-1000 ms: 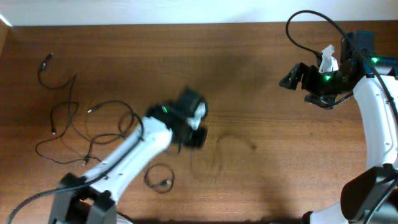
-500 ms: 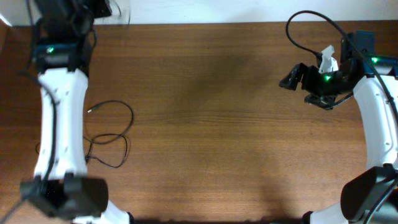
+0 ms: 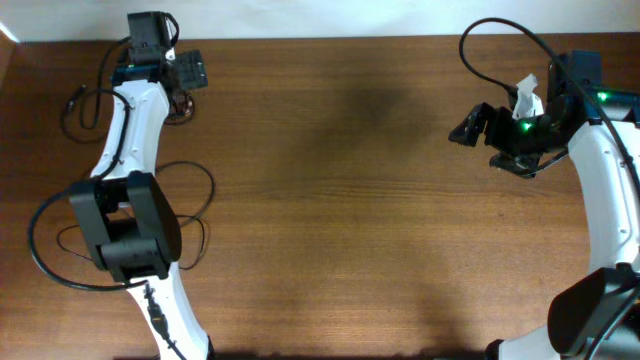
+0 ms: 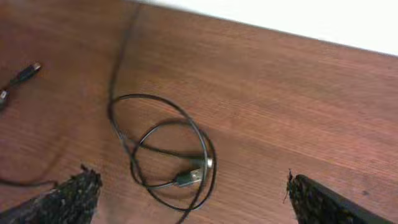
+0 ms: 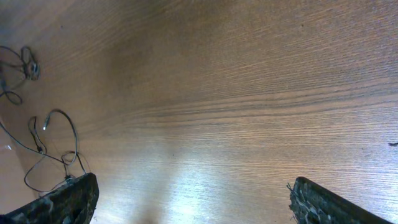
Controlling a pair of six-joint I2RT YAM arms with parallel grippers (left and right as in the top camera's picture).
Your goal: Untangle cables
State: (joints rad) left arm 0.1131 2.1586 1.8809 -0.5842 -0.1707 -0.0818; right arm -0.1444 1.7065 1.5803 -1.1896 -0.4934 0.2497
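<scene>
- Cables [image 3: 211, 186]: all at the left end of the wooden table [image 3: 360, 210]; loose loops lie beside and partly under the left arm, one strand sits near the far left corner, and a small coil [image 4: 188, 178] lies by the far edge.
- Left gripper [image 4: 191, 182]: directly above that coil; jaws spread wide, nothing between them; no finger touches the cord in the wrist view.
- Right gripper [image 5: 193, 186]: also spread wide and empty; over bare wood at the right end, well apart from every cord.
- My read: the coil lies apart from the other strands, so it looks sorted; the loops near the arm are probably the next job.
- Doing it well: lift straight up off the coil so a finger doesn't snag the ring; on the loops, pick one strand near a free plug end, not at a crossing; drag slowly away from the rest and watch that no other cord follows; lay it down well apart.
- Cords: thin, black, round, limp; they keep their curl, so expect spring-back into rings; the coil's plug [image 4: 198, 175] is small with a pale metallic tip.
- Table: matte brown wood with a fine grain, flat and smooth; cords should slide easily.
- Finger pads [image 4: 68, 198]: dark and rough-looking; with cord this thin, the jaws likely need to close nearly all the way, right at the surface.
</scene>
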